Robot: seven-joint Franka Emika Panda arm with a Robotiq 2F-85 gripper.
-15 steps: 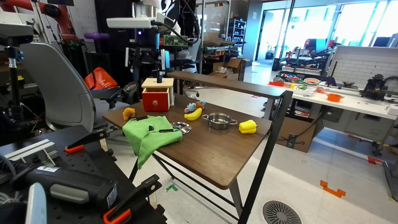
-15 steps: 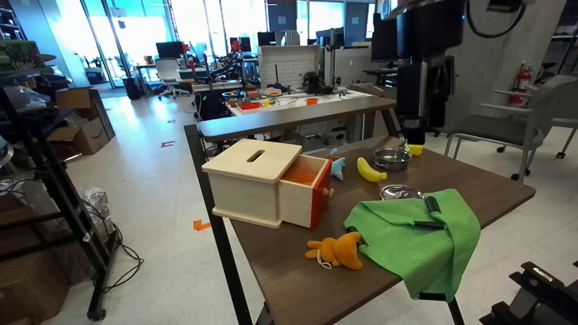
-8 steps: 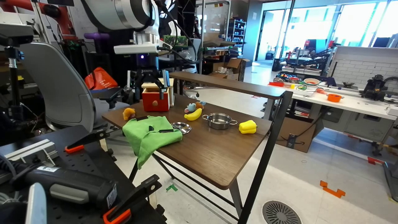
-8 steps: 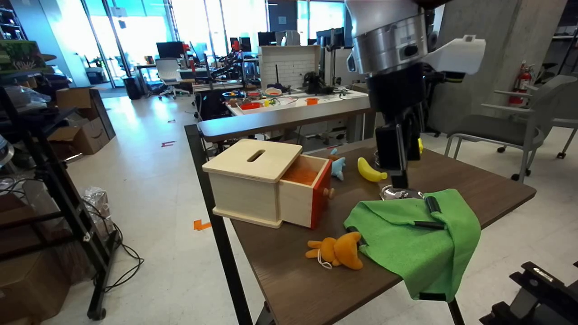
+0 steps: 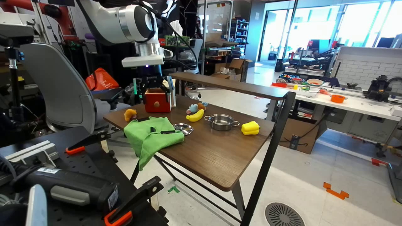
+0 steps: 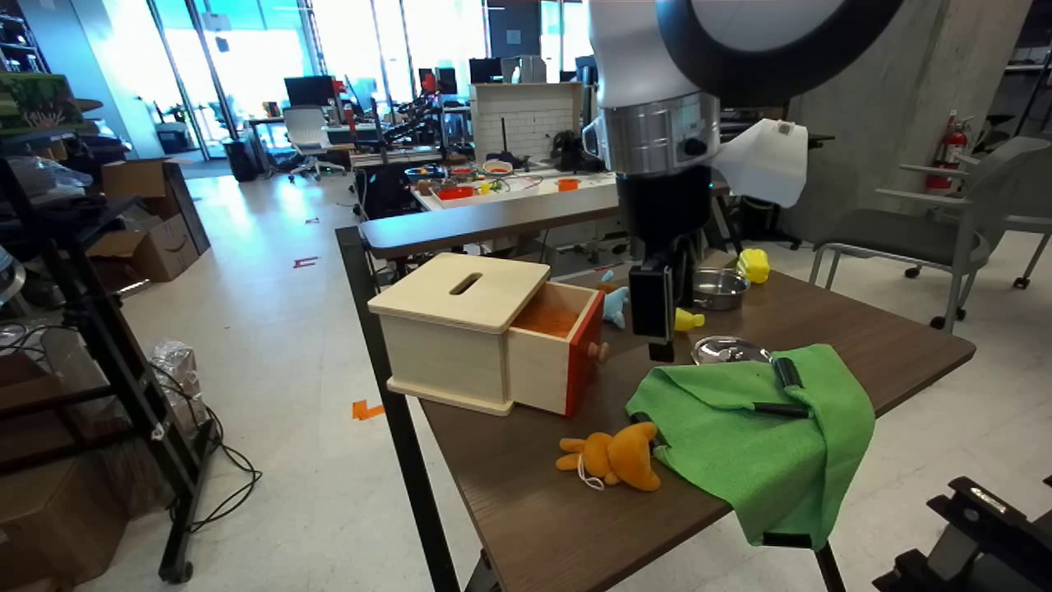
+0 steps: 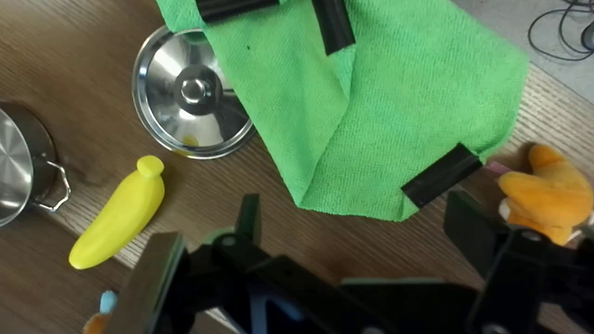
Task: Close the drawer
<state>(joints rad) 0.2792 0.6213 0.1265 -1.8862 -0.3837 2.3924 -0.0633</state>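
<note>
In an exterior view, beyond the crumpled green cloth [image 5: 150,138], the black two-fingered gripper [image 5: 156,98] now hangs lower and closer — jaws well apart — facing the red-fronted wooden drawer [image 5: 157,108]. That still juts from its pale wooden box [image 6: 444,349], so the push inward seems next.

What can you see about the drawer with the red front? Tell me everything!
The drawer has pale sides that look like wood, a flat red front and a round knob that looks like bare wood. It looks level, partly pulled out of the pale wooden box on the table. Its top is open, and its inside looks orange. In an exterior view, a gap shows between it and the gripper.
</note>
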